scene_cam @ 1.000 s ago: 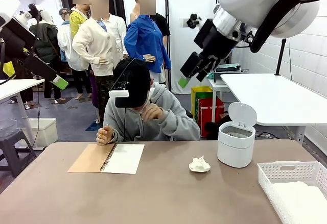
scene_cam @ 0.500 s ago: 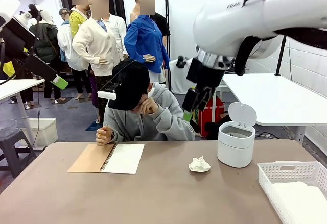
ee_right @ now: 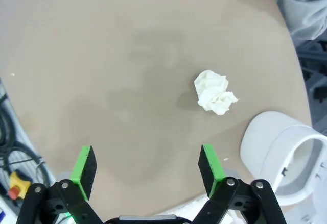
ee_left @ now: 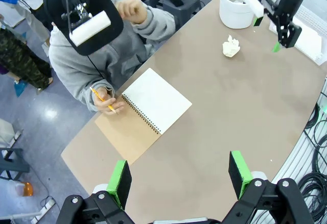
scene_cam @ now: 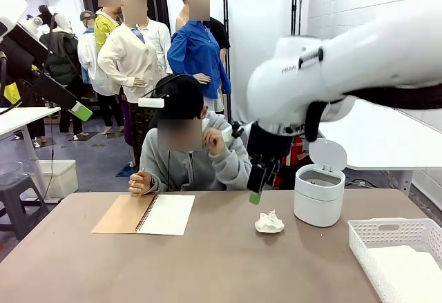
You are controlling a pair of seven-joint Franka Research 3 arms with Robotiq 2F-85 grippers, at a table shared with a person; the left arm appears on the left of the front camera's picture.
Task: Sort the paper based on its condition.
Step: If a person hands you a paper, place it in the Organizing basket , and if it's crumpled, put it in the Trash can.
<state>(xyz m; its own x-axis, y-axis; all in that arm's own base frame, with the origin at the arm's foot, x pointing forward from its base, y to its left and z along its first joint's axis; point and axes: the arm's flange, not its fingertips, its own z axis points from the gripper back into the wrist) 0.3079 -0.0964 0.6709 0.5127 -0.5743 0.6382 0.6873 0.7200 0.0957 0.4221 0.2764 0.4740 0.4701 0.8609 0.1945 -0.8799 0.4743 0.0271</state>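
The right arm swung in fast: over the last second its gripper [scene_cam: 257,184] dropped from high above the bin [scene_cam: 319,192] to partway down over the table [scene_cam: 207,261], on the near-left side of that bin. Its jaws stood wide and empty, the green pads [ee_right: 210,164] well apart in the right wrist view. The wad [scene_cam: 269,222] of crumpled paper lay on the table just left of the bin, apart from it, and sat a little below and right of the gripper in the front view. That looked like an approach to a pick; the wad was not yet between the fingers, so the gripper likely needed to shift toward the bin before closing.

The bin's lid stood flipped up, ready for scrap. Right of the bin, the basket [scene_cam: 387,232] held smooth white sheets. Far left of the bin, the notebook [scene_cam: 145,214] lay open under the person's hand [scene_cam: 140,182]. The left gripper [ee_left: 179,175] hung high over the table, jaws wide, empty.
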